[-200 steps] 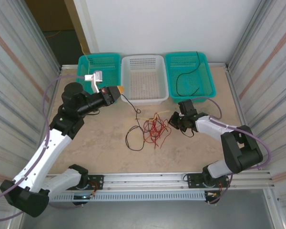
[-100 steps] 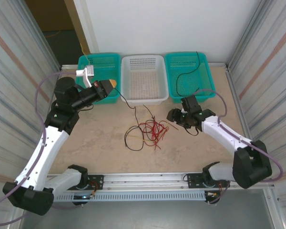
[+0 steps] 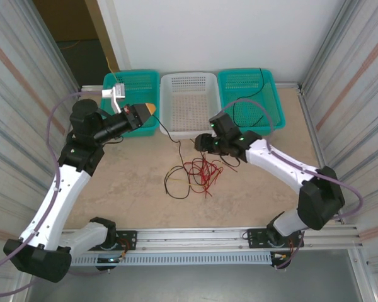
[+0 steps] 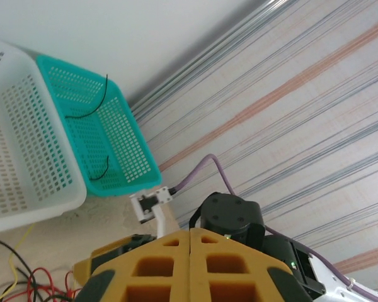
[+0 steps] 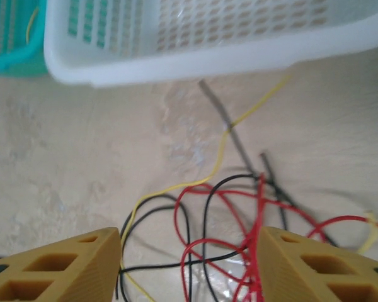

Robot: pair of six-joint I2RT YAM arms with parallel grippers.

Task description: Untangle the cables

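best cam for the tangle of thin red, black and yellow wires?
Right wrist: the tangle of thin red, black and yellow wires sits close up, single strands and crossings readable. Top external shows the whole tangle but small. Left wrist catches a few strands at its bottom-left corner.

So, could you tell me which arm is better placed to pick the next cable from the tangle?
Probably right. The right gripper hovers over the cables, fingers open with red, black and yellow strands between them. The left gripper is shut on a black cable near the left teal basket.
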